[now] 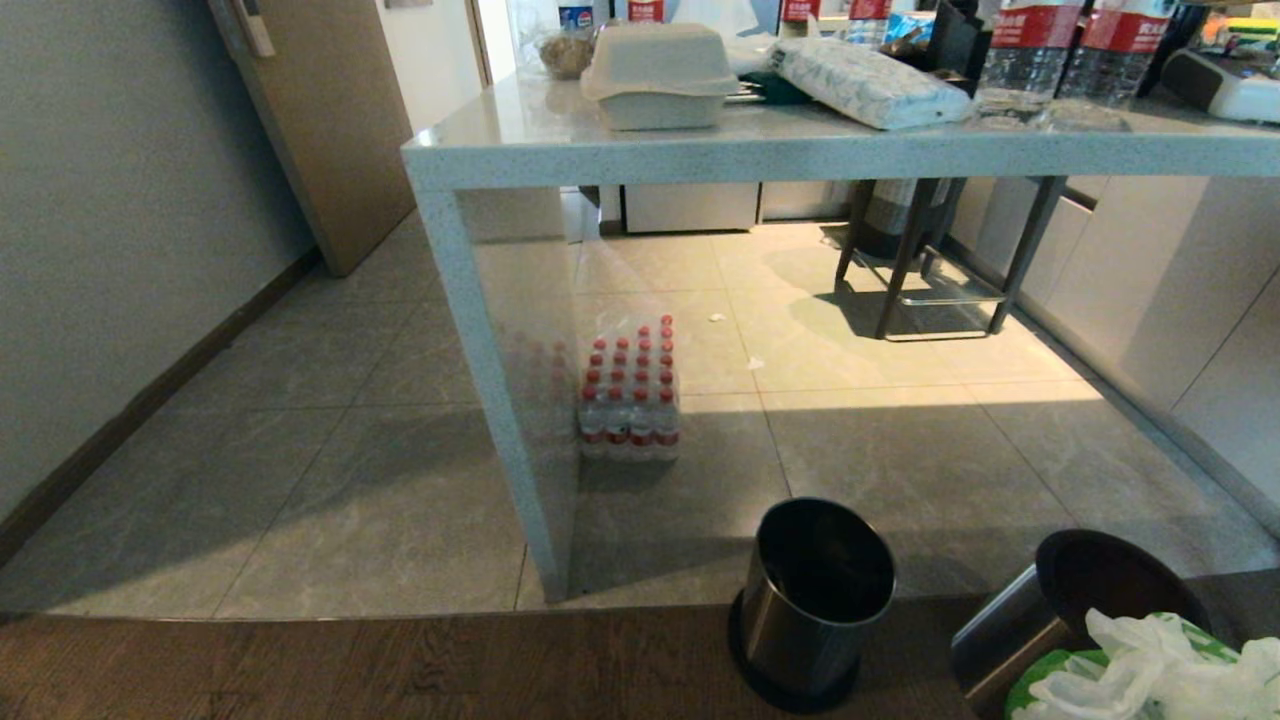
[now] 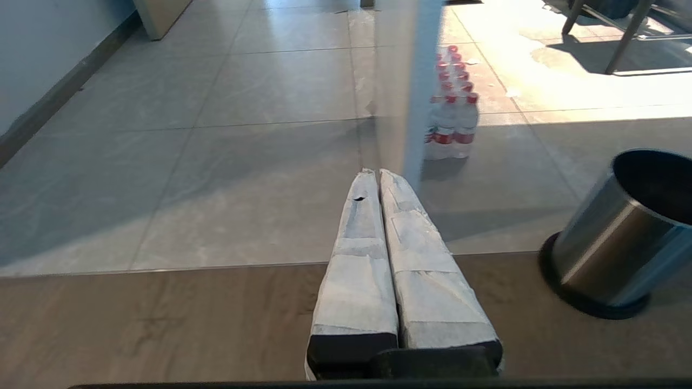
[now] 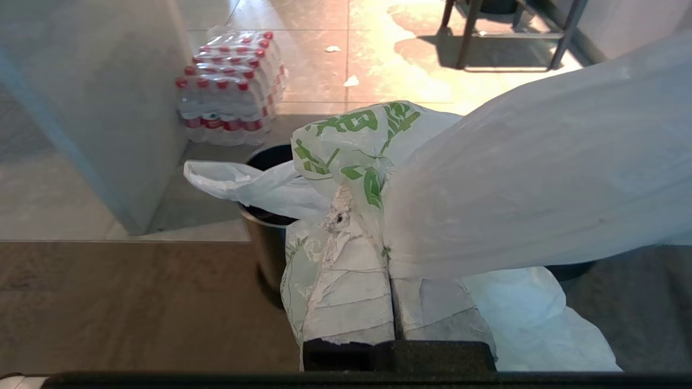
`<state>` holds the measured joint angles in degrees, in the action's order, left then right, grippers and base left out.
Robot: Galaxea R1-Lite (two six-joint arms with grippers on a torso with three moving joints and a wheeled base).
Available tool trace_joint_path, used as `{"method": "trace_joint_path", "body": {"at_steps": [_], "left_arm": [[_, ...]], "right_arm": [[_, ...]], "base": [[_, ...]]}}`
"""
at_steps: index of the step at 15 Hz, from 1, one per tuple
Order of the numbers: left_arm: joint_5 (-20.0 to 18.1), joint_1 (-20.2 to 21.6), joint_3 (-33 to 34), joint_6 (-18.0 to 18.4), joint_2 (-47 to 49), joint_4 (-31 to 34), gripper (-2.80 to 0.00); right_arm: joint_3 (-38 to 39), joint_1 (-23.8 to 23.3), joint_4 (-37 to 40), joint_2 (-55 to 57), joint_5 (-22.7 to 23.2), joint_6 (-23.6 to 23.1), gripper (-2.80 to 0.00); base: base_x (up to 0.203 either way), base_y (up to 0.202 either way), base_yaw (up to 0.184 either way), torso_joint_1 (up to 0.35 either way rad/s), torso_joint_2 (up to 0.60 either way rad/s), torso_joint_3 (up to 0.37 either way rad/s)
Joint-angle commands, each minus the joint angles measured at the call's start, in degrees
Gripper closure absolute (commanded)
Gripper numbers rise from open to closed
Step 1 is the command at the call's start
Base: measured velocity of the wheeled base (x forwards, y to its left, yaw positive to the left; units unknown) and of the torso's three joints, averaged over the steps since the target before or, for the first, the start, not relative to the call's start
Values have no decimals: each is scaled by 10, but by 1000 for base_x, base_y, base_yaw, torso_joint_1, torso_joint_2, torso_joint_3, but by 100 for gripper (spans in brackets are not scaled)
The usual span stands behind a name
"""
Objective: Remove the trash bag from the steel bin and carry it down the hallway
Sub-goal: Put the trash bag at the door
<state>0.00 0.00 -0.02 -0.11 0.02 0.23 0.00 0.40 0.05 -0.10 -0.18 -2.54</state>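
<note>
Trash bag point(image 3: 519, 178): thin, soft, light film; you see it at the near right, draped over the right hand.
Right hand point(image 3: 390, 254): pressed together, pinching the bag's bunched plastic.
Hold: judged slippery; you should grip gathered handles.
Left hand point(image 2: 378, 175): pressed together, holding nothing.
Steel bin point(image 1: 815, 590): near, on the floor.

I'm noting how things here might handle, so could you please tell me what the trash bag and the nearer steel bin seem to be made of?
The trash bag: thin white plastic film, slightly see-through, crinkled, with green print. The steel bin: apparently polished metal, since its wall mirrors the floor, with a black base ring that may be plastic or rubber.
</note>
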Motion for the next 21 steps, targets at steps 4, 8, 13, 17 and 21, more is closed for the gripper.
{"method": "trace_joint_path", "body": {"at_steps": [4, 8, 13, 17, 21], "left_arm": [[0, 0, 0, -1, 1, 0, 0], [0, 0, 0, -1, 1, 0, 0], [0, 0, 0, -1, 1, 0, 0], [0, 0, 0, -1, 1, -1, 0], [0, 0, 0, -2, 1, -1, 0]], "right_arm": [[0, 0, 0, -22, 0, -1, 0], [0, 0, 0, -22, 0, -1, 0], [0, 0, 0, -22, 0, -1, 0], [0, 0, 0, -22, 0, 0, 0], [0, 0, 0, -22, 0, -1, 0]], "base": [[0, 194, 2, 2, 1, 3], [0, 191, 1, 2, -1, 1], [0, 192, 2, 2, 2, 3], [0, 192, 3, 2, 2, 3], [0, 194, 2, 2, 4, 1]]}}
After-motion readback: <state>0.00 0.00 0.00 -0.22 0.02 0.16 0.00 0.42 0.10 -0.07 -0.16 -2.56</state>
